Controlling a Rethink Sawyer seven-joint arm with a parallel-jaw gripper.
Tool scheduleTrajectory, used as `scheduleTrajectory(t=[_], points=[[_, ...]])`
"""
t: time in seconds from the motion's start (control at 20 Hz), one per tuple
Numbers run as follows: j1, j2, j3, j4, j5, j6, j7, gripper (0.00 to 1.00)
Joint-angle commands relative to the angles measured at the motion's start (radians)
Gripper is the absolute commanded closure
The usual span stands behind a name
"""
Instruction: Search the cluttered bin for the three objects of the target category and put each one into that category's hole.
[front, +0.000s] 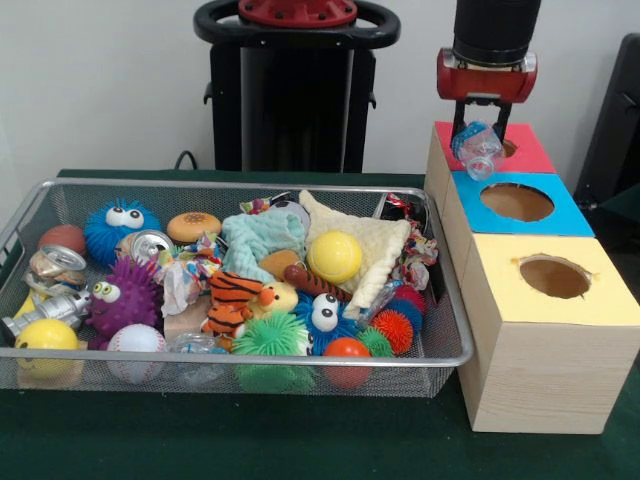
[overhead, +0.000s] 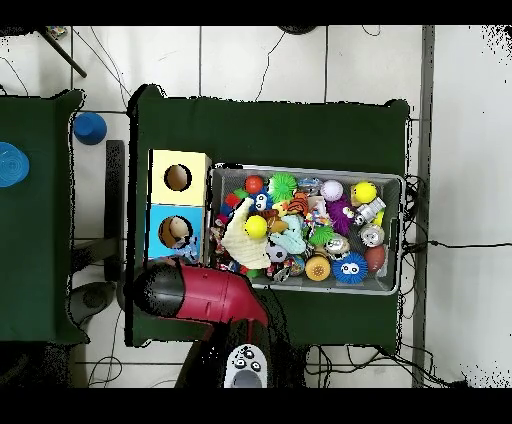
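Observation:
My gripper (front: 480, 135) is shut on a see-through bluish plastic bottle (front: 477, 150) and holds it in the air. It hangs over the line between the red-faced box (front: 530, 150) and the blue-faced box (front: 470, 195), a little behind and left of the blue box's round hole (front: 517, 202). The silver wire-mesh bin (front: 240, 358) stands left of the boxes, full of toys. What looks like another see-through bottle (front: 197, 346) lies near its front rim. In the overhead view my arm (overhead: 200, 292) hides the gripper; the blue box's hole (overhead: 178, 232) and the bin (overhead: 310, 169) show.
The yellow-faced box (front: 560, 300) with its own hole stands nearest the camera. The bin holds dented cans (front: 148, 243), rope toys (front: 415, 250), spiky balls (front: 270, 335), a yellow ball (front: 334, 256) and a cream cloth (front: 375, 240). The robot pedestal (front: 295, 90) stands behind.

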Motion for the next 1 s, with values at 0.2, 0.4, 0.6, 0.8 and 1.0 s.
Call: scheduleTrajectory(t=[0.2,0.4,0.6,0.8,1.0], points=[[0.042,0.092,-0.026,-0.121,0.066,0.026,0.293,1.00],[0.069,0.107,-0.042,-0.140,0.080,0.034,0.308,1.00],[0.093,0.134,-0.056,-0.157,0.098,0.020,0.325,1.00],[0.115,0.159,-0.068,-0.173,0.116,0.009,0.340,1.00],[0.134,0.179,-0.080,-0.187,0.133,0.007,0.352,1.00]])
